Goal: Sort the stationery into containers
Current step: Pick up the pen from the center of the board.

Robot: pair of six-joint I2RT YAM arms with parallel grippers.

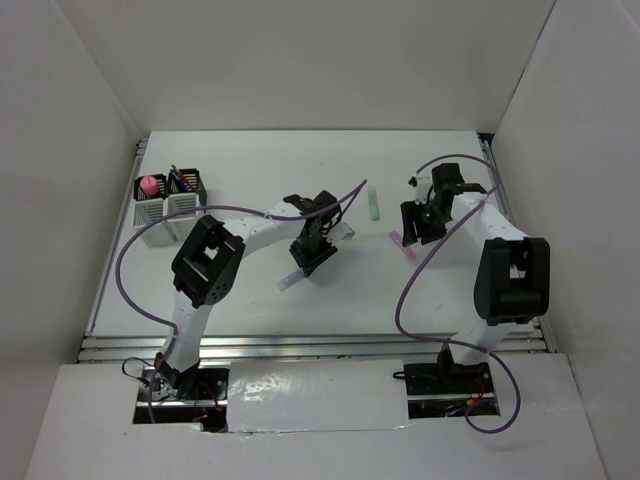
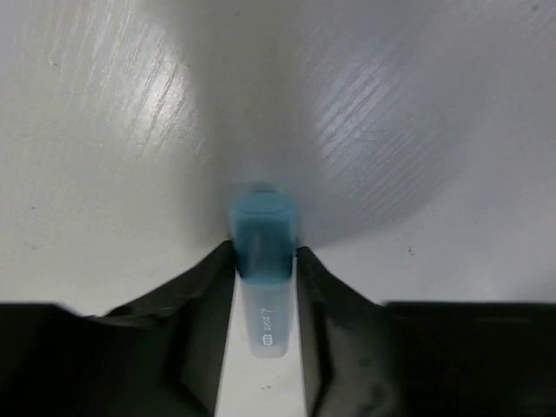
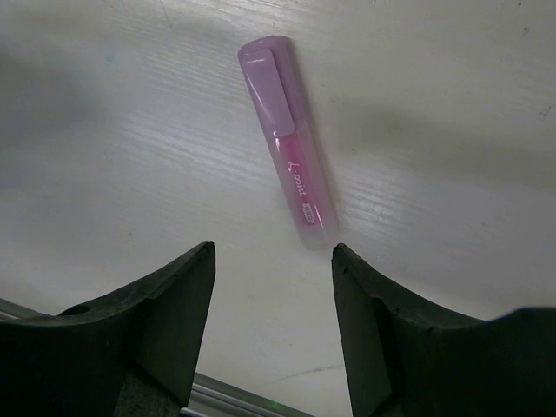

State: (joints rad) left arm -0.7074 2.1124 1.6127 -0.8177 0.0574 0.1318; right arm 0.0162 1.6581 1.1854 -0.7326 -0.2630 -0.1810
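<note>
The left gripper (image 2: 265,252) has no room between its fingers: the light-blue marker (image 2: 263,261) fills the gap, touching both. Open table (image 2: 104,130) lies ahead and to either side; the containers (image 1: 168,205) stand well off to its left. The right gripper (image 3: 271,252) has a free gap between parted jaws, but the lilac marker (image 3: 287,178) lies slanted just ahead of the fingertips. The pale-green marker (image 1: 373,203) lies near on its left.

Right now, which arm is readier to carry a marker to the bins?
Left. The left hand pinches the light-blue marker; the right hand is open, with the lilac marker lying loose ahead of it.
</note>
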